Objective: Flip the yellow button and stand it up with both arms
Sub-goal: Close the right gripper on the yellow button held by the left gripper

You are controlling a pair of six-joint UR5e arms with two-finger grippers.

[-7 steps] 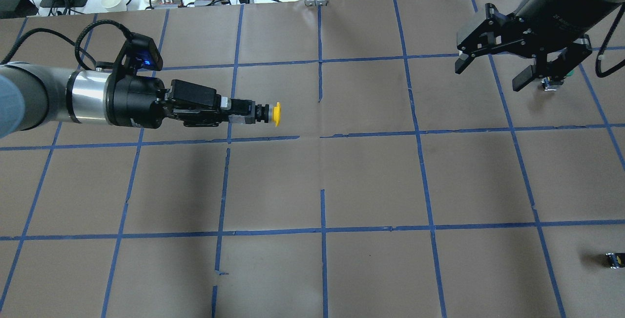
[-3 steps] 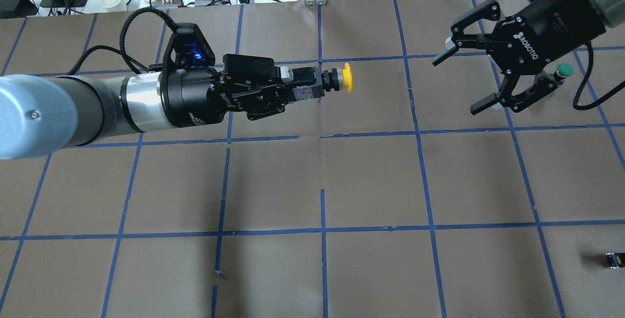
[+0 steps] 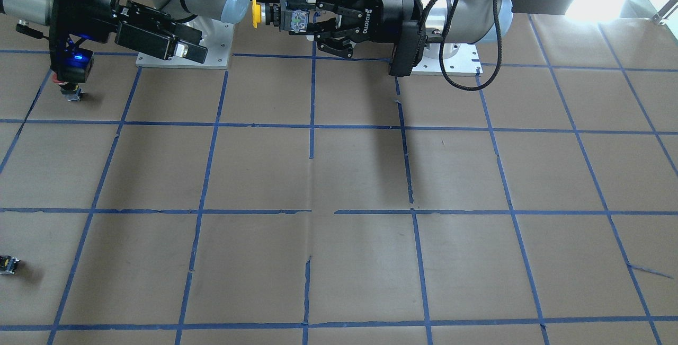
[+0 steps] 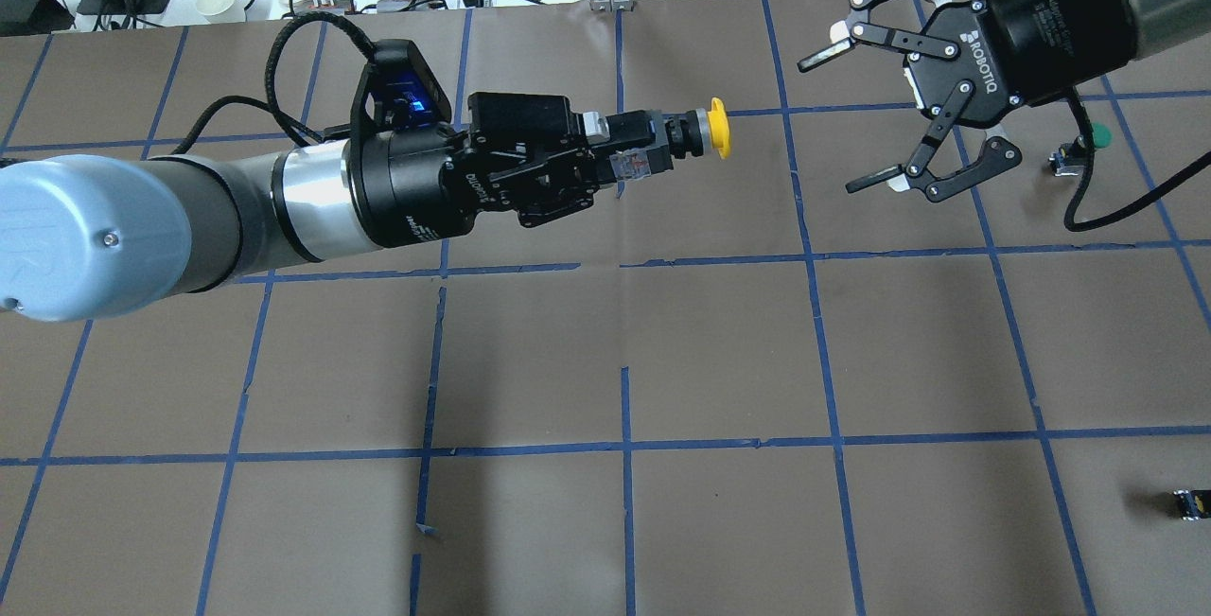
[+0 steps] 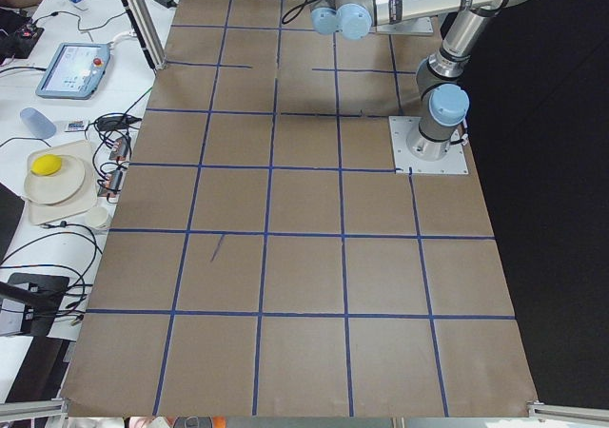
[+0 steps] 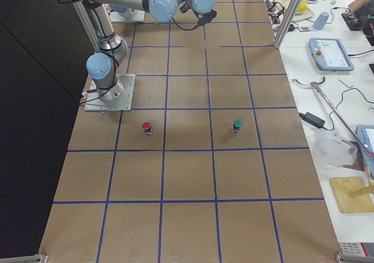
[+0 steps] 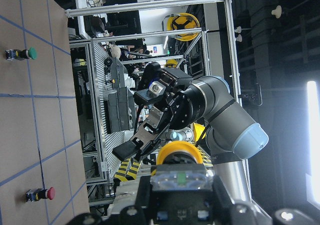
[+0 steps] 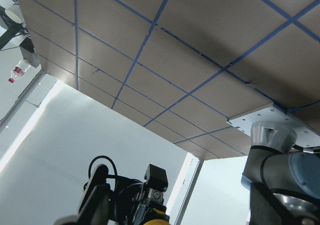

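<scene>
The yellow button (image 4: 719, 128) is held level above the table, its yellow cap pointing at my right gripper. My left gripper (image 4: 629, 148) is shut on its black-and-grey body. In the front-facing view the button (image 3: 255, 13) sticks out of the left gripper (image 3: 299, 19) toward the view's left. My right gripper (image 4: 837, 121) is open and empty, jaws wide and facing the cap across a gap. The left wrist view shows the cap (image 7: 180, 152) with the right gripper's fingers (image 7: 135, 145) beyond it.
A green-capped button (image 4: 1097, 135) stands on the table behind the right gripper. A red-capped button (image 6: 146, 126) stands near the right arm's base. Its small black body shows at the near right edge of the top view. Brown paper with a blue tape grid (image 4: 624, 360) covers the table.
My left arm has carried the yellow button up and to the right, toward the middle. My right gripper has turned and swung to face the button, jaws staying open.
</scene>
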